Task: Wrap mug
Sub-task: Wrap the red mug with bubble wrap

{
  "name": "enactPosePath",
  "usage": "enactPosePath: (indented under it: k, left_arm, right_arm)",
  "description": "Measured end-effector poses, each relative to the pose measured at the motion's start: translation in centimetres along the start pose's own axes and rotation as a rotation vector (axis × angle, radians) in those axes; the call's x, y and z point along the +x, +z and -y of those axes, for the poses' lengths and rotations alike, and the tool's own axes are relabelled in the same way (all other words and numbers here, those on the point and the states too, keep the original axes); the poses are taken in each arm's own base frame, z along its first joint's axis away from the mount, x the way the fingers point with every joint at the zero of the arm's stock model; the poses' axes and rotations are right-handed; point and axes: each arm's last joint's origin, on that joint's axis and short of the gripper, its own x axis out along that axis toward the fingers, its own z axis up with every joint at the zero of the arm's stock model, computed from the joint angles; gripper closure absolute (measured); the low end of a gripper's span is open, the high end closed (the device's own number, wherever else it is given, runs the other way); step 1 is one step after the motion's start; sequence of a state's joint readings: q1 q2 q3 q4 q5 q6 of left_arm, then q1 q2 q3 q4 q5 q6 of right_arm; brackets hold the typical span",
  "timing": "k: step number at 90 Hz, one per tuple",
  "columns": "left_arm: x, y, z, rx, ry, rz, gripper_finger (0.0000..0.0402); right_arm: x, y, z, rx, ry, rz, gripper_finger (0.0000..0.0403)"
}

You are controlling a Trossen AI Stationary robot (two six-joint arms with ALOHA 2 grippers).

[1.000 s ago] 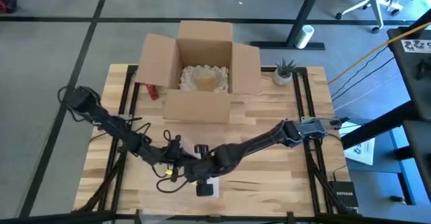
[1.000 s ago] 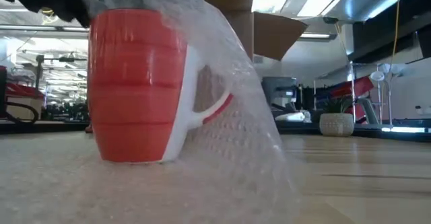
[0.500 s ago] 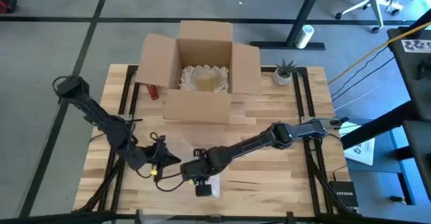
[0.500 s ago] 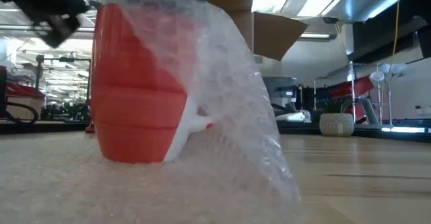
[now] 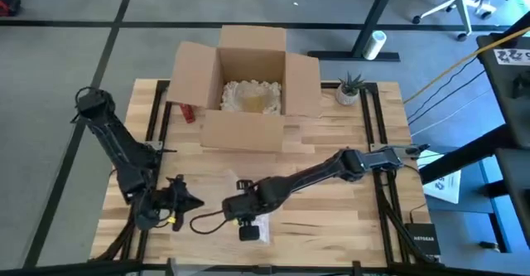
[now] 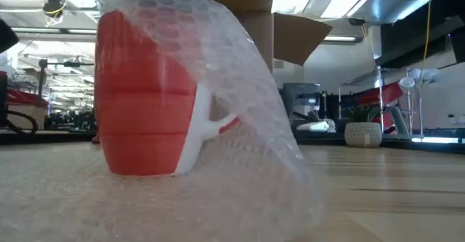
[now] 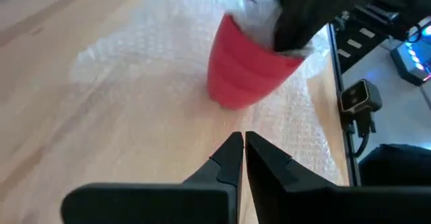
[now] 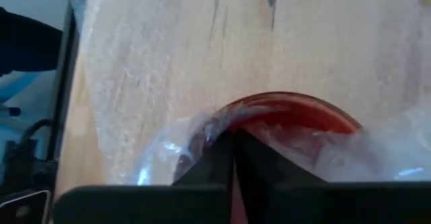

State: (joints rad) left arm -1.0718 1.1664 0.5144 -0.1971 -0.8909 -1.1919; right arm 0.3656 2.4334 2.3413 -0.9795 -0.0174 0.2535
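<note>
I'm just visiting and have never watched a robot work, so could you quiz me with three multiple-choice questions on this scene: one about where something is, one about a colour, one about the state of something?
1. Where is the small potted plant?
A. At the table's far right corner, beside the cardboard box
B. Inside the box
C. Next to the mug

2. What colour is the mug's outside?
A. Blue
B. Red
C. Green

3. How is the right gripper at the mug?
A. Wide open, far from it
B. Shut on the bubble wrap at the mug's rim
C. Lying on the floor

Answers: 1 A, the high view shows the plant at that corner, right of the box. 2 B, the low view shows a red body with a white handle. 3 B, the right wrist view shows its fingers together, pinching wrap over the rim.
</note>
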Motion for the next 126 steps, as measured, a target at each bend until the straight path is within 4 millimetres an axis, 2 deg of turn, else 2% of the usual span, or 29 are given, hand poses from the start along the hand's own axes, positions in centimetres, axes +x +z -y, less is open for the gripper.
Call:
enactPosePath:
  k: [22,32,38,47,65,82,102,115,126]
  left_arm:
    - [-0.3,-0.2,0.0,0.021,-0.004,-0.003,0.0401]
    - [-0.6,-0.4,0.1,0.036,-0.011,0.015,0.0401]
    - [-1.0,-0.7,0.2,0.043,-0.021,0.03,0.0401]
    - [-1.7,-1.1,0.4,0.055,-0.036,0.067,0.0401]
    - [-3.2,-2.0,0.4,0.059,-0.068,0.13,0.0401]
    - [-3.9,-2.4,0.5,0.052,-0.094,0.144,0.0401]
    - [-3.9,-2.4,0.5,0.039,-0.094,0.144,0.0401]
    - [-3.9,-2.4,0.6,0.029,-0.097,0.145,0.0401]
    - [-3.9,-2.4,0.6,0.001,-0.101,0.145,0.0401]
  right_arm:
    - [-3.7,0.4,-0.2,-0.001,0.001,0.032,0.0403]
    - [-5.3,-0.6,-0.4,-0.015,-0.031,-0.047,0.0403]
    - [-5.6,-1.4,-0.7,-0.031,-0.088,-0.105,0.0403]
    - [-5.6,-2.5,-1.9,-0.052,-0.144,-0.164,0.0403]
    - [-6.0,-4.1,-5.1,-0.059,-0.258,-0.171,0.0403]
    - [-8.8,-6.4,-8.3,0.02,-0.421,-0.123,0.0403]
    - [-10.8,-11.1,-14.8,0.096,-0.573,0.045,0.0403]
    - [-9.4,-15.6,-17.7,0.19,-0.655,0.161,0.0403]
    - [-7.2,-19.6,-18.3,0.318,-0.722,0.263,0.0403]
